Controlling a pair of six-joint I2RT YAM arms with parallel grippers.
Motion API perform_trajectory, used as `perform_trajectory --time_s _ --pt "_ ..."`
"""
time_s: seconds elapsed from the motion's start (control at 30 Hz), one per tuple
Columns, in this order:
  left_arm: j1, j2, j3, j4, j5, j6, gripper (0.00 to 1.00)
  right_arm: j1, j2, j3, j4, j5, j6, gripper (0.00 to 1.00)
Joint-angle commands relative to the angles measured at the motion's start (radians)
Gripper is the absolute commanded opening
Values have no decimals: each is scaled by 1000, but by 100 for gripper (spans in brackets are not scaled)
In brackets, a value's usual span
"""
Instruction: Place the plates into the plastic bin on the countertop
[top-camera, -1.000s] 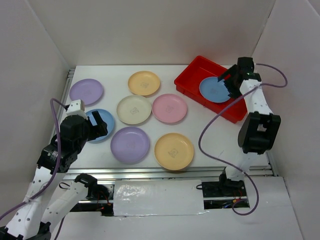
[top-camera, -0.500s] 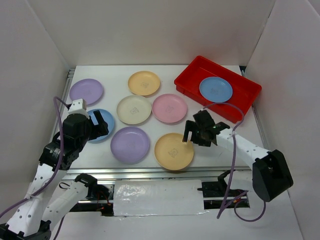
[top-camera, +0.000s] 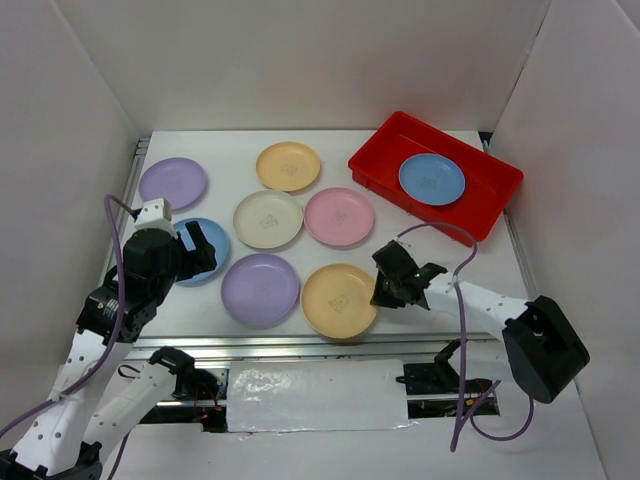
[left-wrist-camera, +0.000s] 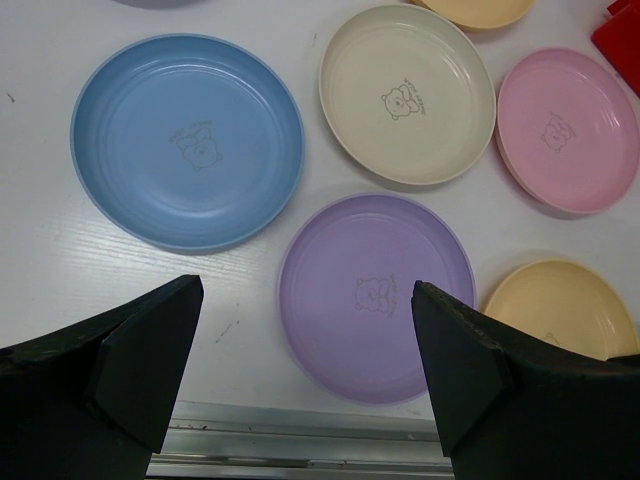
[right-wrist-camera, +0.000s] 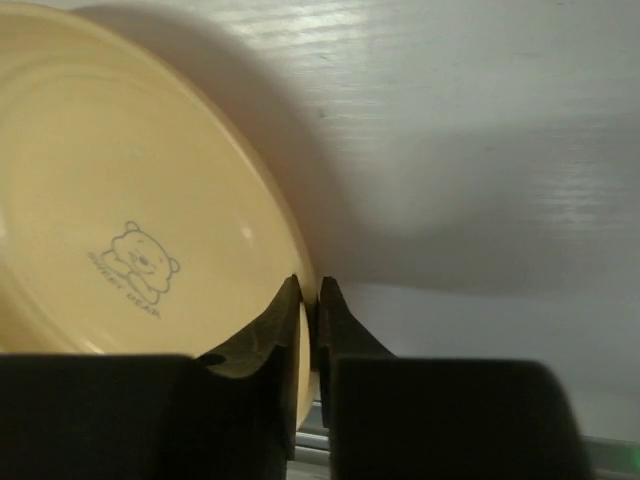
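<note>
I'm looking at the white countertop (top-camera: 215, 150) with the red plastic bin (top-camera: 385, 150) at its far right corner, set askew. One light blue plate (top-camera: 432, 179) already lies flat inside it. Seven plates remain on the countertop, clustered from the middle to the left edge. My right gripper (right-wrist-camera: 308, 300) is pinched shut on the right rim of the yellow-orange plate (right-wrist-camera: 130, 250) by the near edge; I judge the thin lip is the only purchase a flat plate offers. My left gripper (left-wrist-camera: 305, 300) hovers with fingers spread wide and empty over the left-hand blue plate (left-wrist-camera: 187, 140) and lilac plate (left-wrist-camera: 375, 295), holding still.
</note>
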Motion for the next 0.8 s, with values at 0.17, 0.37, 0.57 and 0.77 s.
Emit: perform_trajectory --time_s 0.17,0.37,0.57,0.77 --pt "1 -9 3 41 9 10 99 89 -134 108 -128 141 99 0" --pt "1 -9 3 42 17 14 99 -73 -272 282 -212 129 -5 0" --pt "3 8 5 41 18 14 99 -409 -141 526 -226 39 -117 0" --pt "3 10 6 39 15 14 99 -740 235 752 -116 -100 -65 0"
